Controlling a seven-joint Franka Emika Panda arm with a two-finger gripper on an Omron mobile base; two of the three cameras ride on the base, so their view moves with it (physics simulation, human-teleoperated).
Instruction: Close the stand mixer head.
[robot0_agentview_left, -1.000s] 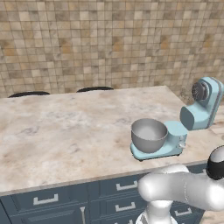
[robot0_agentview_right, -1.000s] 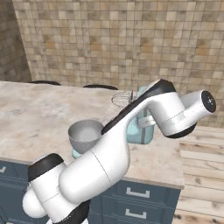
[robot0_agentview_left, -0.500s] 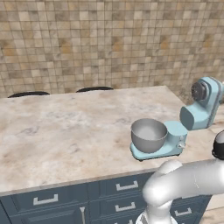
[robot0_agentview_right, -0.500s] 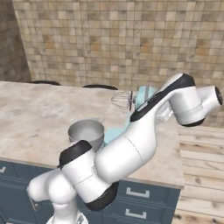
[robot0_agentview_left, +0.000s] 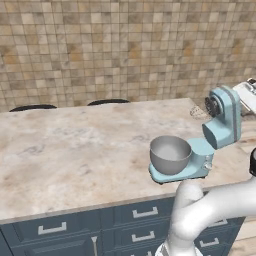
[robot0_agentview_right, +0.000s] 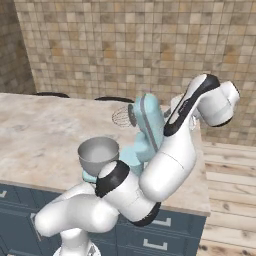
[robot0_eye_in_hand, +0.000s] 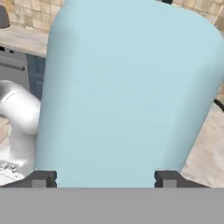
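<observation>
A: Two finger tips (robot0_eye_in_hand: 43, 178) sit at the bottom of the hand view, set wide apart, and the gripper (robot0_eye_in_hand: 104, 179) has nothing pinched between them. The stand mixer head (robot0_eye_in_hand: 127, 92) rises straight ahead of them, a broad light-blue curved surface running from 6 o'clock up past 12.

B: Are the tips touching it?

A: Cannot tell; they look just beside its near surface, one toward each side.

B: How is the arm posed?

A: In the right base view the arm (robot0_agentview_right: 175, 150) climbs from 7 o'clock, bends at a dark joint near the middle, and goes up to a white wrist at 2 o'clock, behind the stand mixer head (robot0_agentview_right: 148, 120). The hand itself is partly hidden there by the wrist and the mixer.

B: And from the left side?

A: The stand mixer head (robot0_agentview_left: 226, 114) stands tilted up at 3 o'clock, its dark hub facing 9 o'clock with a wire whisk (robot0_agentview_left: 198, 111) on it. A white piece of the hand is cut off by the frame edge just beside the head's back. The grey bowl (robot0_agentview_left: 170, 154) sits on the base plate (robot0_agentview_left: 192, 167) below, well clear of the raised head, on the marble counter (robot0_agentview_left: 75, 150).

B: The whisk in the right view?

A: Faint, at 10 o'clock of the head, hard to make out.
</observation>
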